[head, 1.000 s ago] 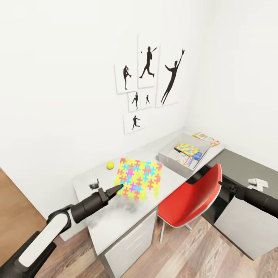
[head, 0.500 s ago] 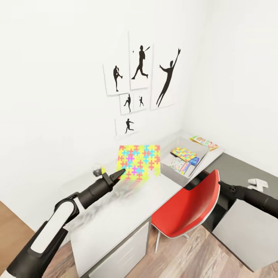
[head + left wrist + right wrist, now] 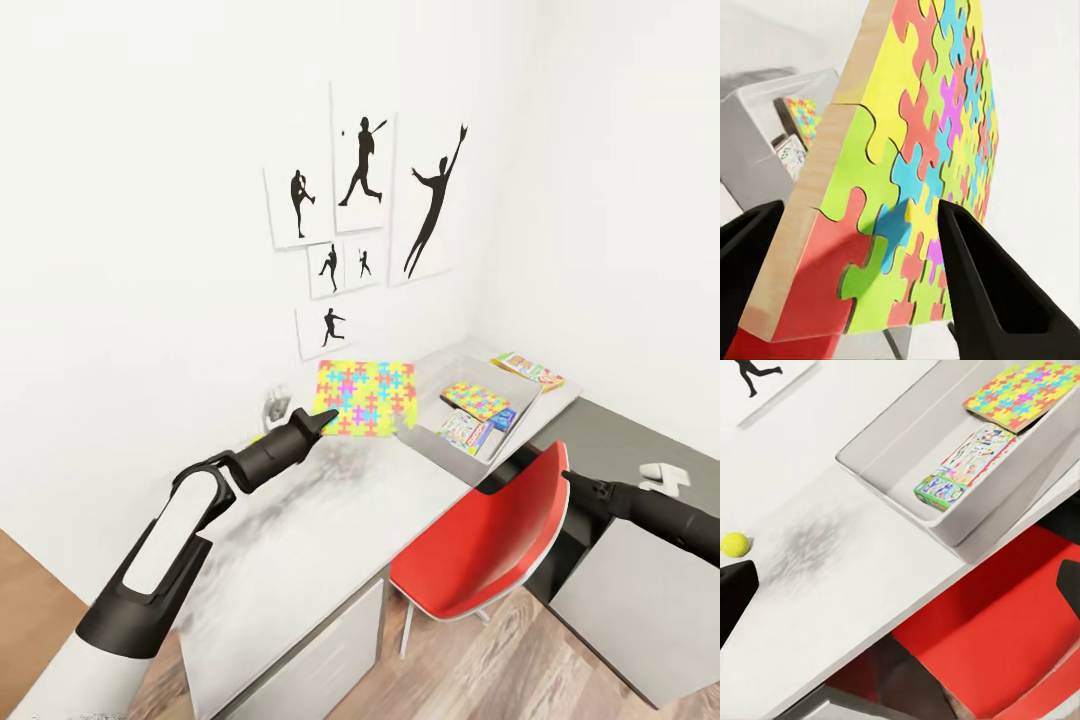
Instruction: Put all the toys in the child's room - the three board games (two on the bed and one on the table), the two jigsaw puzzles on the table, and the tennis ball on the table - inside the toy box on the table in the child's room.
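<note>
The pale grey worktop (image 3: pixel 330 520) ran along a white wall hung with black athlete silhouettes (image 3: pixel 365 215), a red chair (image 3: pixel 480 545) tucked beneath it. On it sat the toy box (image 3: pixel 432 437), already holding one jigsaw puzzle (image 3: pixel 477 399) and two board games (image 3: pixel 468 430); a third game (image 3: pixel 528 369) lay beyond the box. The left tool (image 3: pixel 322 420) pinched the second jigsaw (image 3: pixel 368 397) by its edge, lifted beside the box. The right tool's (image 3: pixel 900 577) fingers stood apart, empty. The tennis ball (image 3: pixel 734 544) remained out.
</note>
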`<state>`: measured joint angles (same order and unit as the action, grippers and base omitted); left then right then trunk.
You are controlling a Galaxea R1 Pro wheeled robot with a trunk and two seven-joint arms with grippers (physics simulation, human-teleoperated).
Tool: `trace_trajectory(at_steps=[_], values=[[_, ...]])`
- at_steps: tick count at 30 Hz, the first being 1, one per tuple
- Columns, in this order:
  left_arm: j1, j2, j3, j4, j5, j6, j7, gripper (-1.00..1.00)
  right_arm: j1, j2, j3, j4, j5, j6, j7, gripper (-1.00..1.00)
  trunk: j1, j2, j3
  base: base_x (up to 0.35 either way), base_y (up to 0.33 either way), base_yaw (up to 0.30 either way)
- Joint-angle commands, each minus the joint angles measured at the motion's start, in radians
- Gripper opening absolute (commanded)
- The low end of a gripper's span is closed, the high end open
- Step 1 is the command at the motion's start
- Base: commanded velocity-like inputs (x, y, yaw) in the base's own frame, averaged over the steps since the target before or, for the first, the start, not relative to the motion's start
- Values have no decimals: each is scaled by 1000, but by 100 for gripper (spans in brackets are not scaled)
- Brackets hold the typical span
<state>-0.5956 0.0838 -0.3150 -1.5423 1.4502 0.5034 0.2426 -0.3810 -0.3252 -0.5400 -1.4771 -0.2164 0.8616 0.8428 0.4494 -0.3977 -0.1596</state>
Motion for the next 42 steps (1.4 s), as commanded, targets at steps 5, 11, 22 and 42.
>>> trace_trajectory(at_steps=[5, 11, 22, 42], values=[[-15, -3, -1, -4, 14, -1, 104, -100, -1, 0, -1, 0, 0, 5, 16, 100, 1, -2, -2, 3, -2, 0], [-26, -6, -2, -11, 15, -2, 154, -100, -1, 0, 0, 0, 1, 4, 25, 100, 1, -2, -2, 1, -1, 0], [-30, -6, -2, -13, 15, -3, 165, -100, -1, 0, 0, 0, 2, 4, 28, 100, 1, -2, -2, 0, -1, 0], [-30, -7, -3, -15, 15, -3, 121, -100, -1, 1, 0, 0, 2, 4, 28, 100, 1, -2, -2, 1, -243, 0]])
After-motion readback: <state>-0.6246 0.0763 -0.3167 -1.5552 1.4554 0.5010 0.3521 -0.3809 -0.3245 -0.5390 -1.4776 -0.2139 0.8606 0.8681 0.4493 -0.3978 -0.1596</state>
